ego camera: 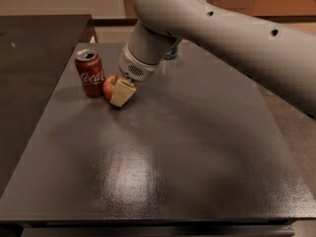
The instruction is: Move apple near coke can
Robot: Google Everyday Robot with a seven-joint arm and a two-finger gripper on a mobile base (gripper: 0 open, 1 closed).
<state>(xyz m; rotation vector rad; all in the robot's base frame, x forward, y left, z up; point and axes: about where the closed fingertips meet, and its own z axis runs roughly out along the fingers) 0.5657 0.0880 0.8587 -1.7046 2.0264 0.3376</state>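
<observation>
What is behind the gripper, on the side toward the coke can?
The gripper is low beside the coke can. Behind it the red apple shows in part; the gripper covers the rest of it.

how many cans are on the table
2: the coke can at far left beside the apple, where the gripper is, and a blue can mostly hidden behind the arm.
</observation>
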